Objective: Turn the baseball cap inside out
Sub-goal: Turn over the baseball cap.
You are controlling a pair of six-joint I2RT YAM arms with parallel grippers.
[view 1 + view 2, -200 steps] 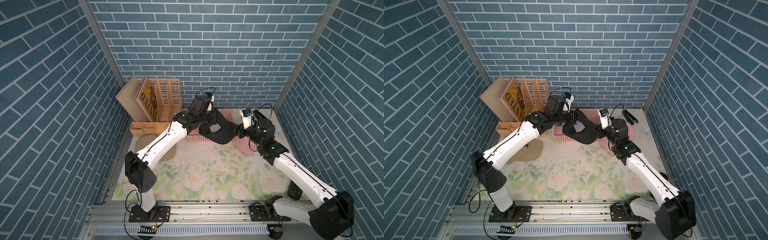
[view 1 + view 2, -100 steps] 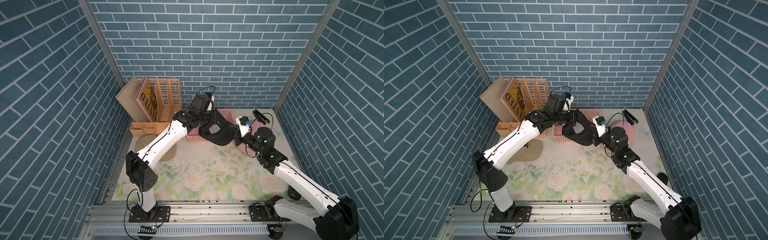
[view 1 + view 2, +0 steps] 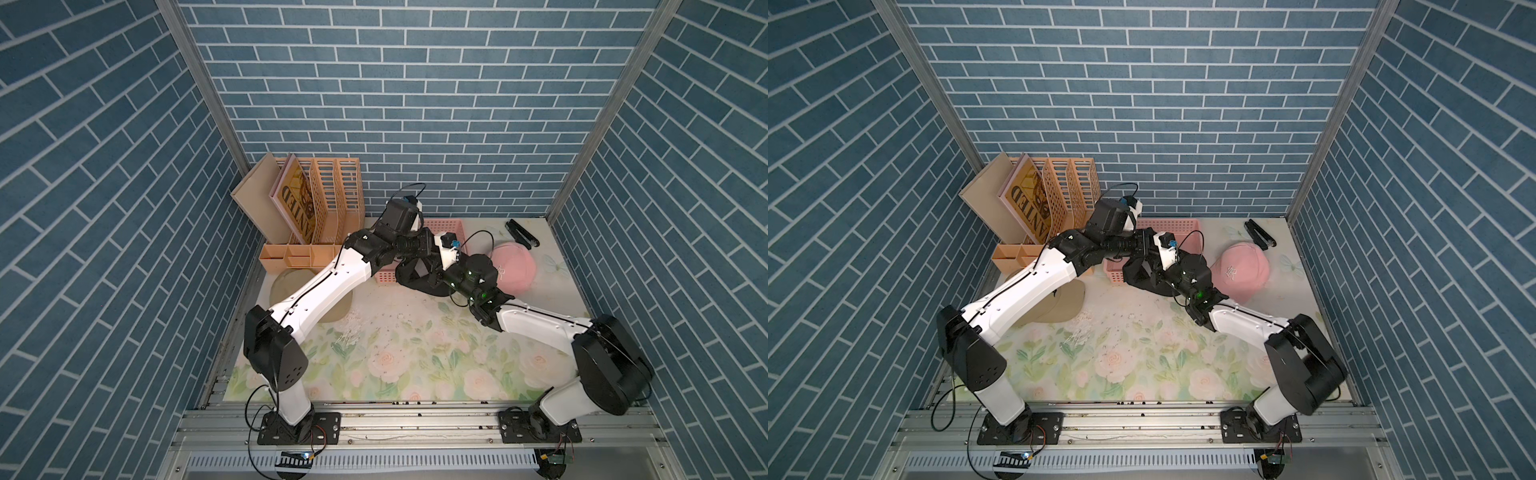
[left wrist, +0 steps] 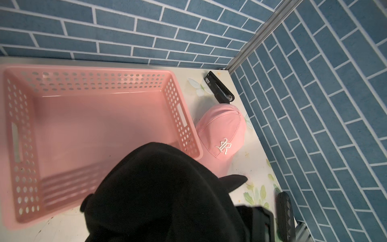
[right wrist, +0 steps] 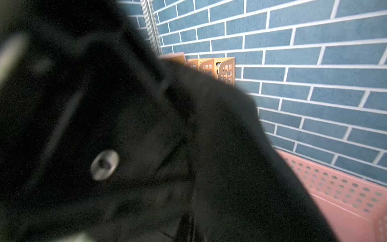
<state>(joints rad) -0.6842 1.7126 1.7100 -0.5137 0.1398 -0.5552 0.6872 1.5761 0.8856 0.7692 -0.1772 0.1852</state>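
Cap (image 3: 417, 279) hangs from our clenched left claw (image 3: 431, 252), likely opening it for our right claw (image 3: 435, 274); its grip we cannot tell.

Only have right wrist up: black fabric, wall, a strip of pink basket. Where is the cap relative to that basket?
Observer: In a top view the black cap is at the near edge of the basket, overlapping its rim. I can't tell whether it touches the table.
Operator: Anything inside the basket?
Observer: No. The left wrist view looks straight into it, and it is empty.
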